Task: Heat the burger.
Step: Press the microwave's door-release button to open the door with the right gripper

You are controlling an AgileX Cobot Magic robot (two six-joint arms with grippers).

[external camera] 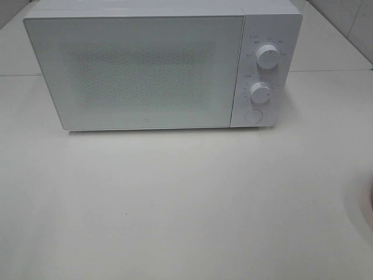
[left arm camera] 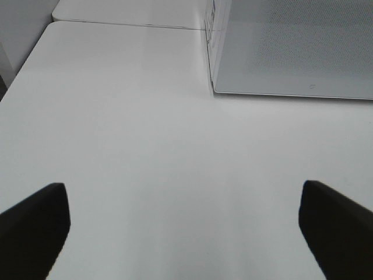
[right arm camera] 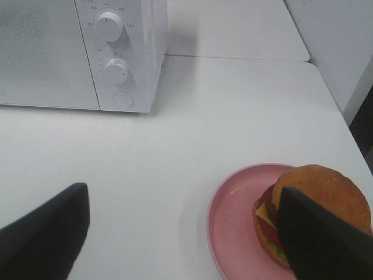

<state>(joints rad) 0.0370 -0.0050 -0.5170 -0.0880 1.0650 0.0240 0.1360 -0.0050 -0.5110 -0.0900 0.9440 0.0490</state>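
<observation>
Before the closed microwave (external camera: 140, 70) the left gripper (left arm camera: 183, 192) and right gripper (right arm camera: 183, 192) gape wide, holding nothing, with the burger (right arm camera: 317, 189) on its plate (right arm camera: 233, 216) off the microwave's dial side

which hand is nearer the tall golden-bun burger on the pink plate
Right. The right hand hovers beside the tall golden-bun burger on its pink plate; the left hand hovers over white table by the white microwave.

we see a kitchen-like setup: a boxy white two-dial microwave oven (external camera: 151, 70) on plain white tabletops (external camera: 175, 198), with white wall tiles (external camera: 349, 17) behind.
</observation>
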